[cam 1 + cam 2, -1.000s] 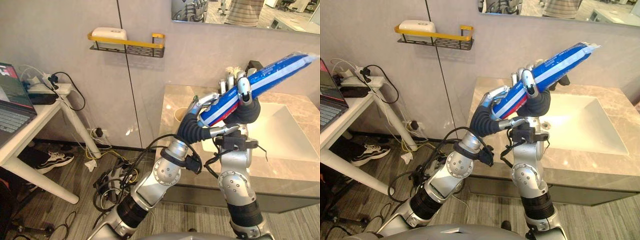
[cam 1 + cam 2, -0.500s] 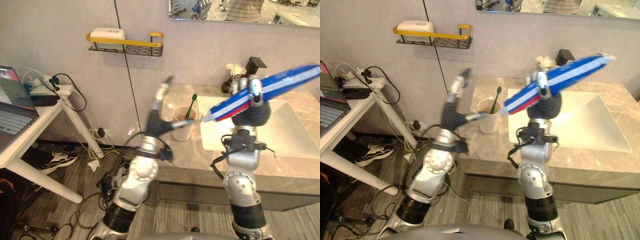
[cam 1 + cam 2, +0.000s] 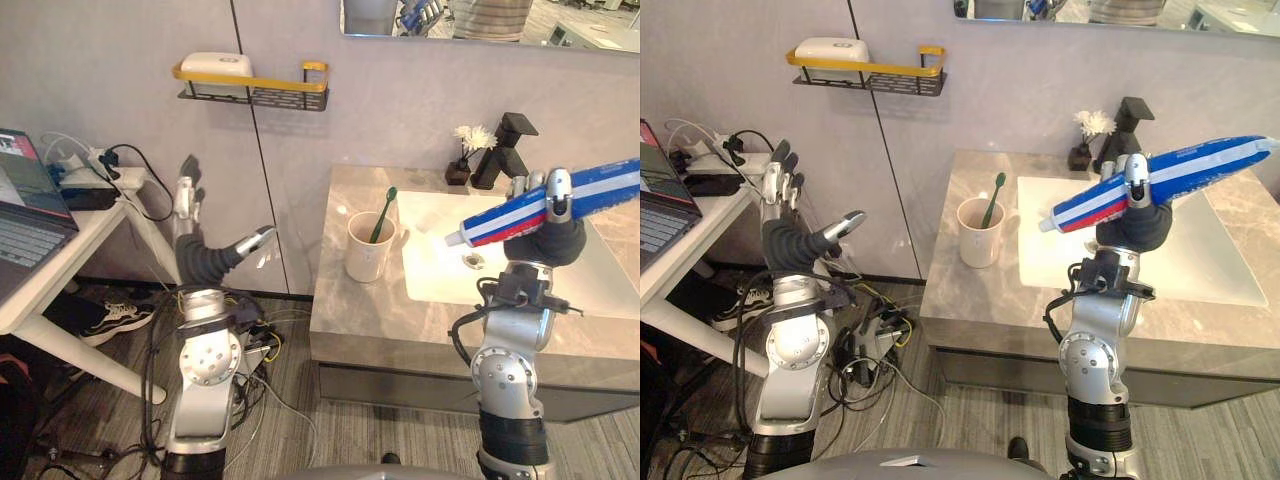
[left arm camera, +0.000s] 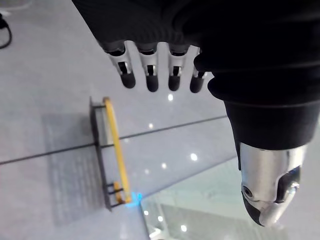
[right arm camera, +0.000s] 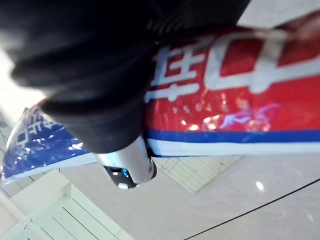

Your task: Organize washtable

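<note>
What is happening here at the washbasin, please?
The robot's right hand has its fingers curled round a blue, white and red toothpaste tube, held tilted in the air near the white sink. The left hand is open and raised, off to the side of the marble counter. A white cup with a green toothbrush stands on the counter.

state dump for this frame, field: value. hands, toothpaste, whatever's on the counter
left hand: open, empty, raised left of the counter
right hand: shut on toothpaste tube, raised in front of the basin
toothpaste tube: blue, white, red; cap end lower, toward the cup
cup: on counter left of basin, green toothbrush inside
faucet: black, behind basin, small flower vase beside it
wall shelf: yellow rail, white item on it
</note>
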Motion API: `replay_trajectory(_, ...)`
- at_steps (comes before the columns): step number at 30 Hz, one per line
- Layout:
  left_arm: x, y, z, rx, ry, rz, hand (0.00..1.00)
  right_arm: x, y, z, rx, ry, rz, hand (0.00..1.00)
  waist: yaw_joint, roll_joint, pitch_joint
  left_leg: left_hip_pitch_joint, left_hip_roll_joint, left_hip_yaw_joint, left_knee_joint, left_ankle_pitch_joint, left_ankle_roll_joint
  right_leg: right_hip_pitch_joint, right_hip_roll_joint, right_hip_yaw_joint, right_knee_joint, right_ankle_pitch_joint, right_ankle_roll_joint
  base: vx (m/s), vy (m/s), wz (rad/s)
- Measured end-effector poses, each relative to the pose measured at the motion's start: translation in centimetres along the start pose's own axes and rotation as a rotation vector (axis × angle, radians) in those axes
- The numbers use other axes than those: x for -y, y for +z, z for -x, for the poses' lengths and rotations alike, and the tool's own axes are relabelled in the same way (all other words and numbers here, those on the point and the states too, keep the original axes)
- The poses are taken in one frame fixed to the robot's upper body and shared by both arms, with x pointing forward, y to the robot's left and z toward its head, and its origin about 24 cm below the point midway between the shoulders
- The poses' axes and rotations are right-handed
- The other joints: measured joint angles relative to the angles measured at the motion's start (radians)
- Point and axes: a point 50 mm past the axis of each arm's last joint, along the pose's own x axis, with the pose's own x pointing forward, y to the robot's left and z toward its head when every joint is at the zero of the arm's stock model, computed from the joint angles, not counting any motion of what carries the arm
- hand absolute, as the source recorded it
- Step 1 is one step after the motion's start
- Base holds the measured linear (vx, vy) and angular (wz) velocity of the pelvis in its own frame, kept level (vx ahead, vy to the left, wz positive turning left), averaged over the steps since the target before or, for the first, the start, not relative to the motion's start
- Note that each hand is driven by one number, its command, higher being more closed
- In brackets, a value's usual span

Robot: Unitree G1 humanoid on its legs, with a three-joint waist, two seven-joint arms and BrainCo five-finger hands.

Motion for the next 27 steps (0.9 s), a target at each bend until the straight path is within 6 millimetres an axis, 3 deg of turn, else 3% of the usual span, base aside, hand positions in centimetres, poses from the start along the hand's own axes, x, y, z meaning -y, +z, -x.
replay_trajectory(4,-0.7,-2.0,1.3,-0.108,-0.006,-0.053,0.00,0.1,0.4,-0.3,-0.014,0.029,0.086,1.00,0.007,-0.001,0.001,-0.003,0.000,0.000,-0.005,0.000,0.000,-0.005,0.000,-0.001,0.000,-0.002,0.000,0.00,0.000,0.00)
replay_trajectory(9,0.1,-6.5,3.9,-0.336,-0.125,-0.094,0.00,0.7,-0.4,-2.8,-0.081,0.089,0.225,1.00,0.013,-0.017,0.014,-0.008,0.000,-0.004,-0.009,0.000,0.000,-0.007,0.000,-0.006,0.000,-0.005,0.001,0.00,-0.001,0.02)
replay_trajectory(15,1.7,-11.4,8.9,-0.643,-0.281,-0.093,0.00,-0.2,-1.9,-5.5,-0.174,0.204,0.351,1.00,0.025,-0.023,0.017,-0.027,0.001,-0.012,-0.010,0.000,0.000,-0.023,0.000,-0.012,0.000,-0.005,0.002,0.04,0.005,0.05)
replay_trajectory(21,2.0,-13.6,12.1,-0.805,-0.367,-0.119,0.00,-0.9,-3.7,-6.5,-0.260,0.277,0.420,1.00,0.031,-0.029,0.018,-0.035,0.000,-0.023,0.002,0.000,0.000,-0.025,-0.004,-0.019,0.000,-0.001,0.005,0.03,0.013,0.06)
replay_trajectory(27,2.5,-14.3,13.6,-0.863,-0.434,-0.128,0.00,-1.3,-4.1,-6.6,-0.275,0.293,0.421,1.00,0.047,-0.050,0.029,-0.062,0.000,-0.027,0.016,-0.005,0.006,-0.042,-0.005,-0.020,0.000,0.003,0.002,-0.02,-0.002,0.02)
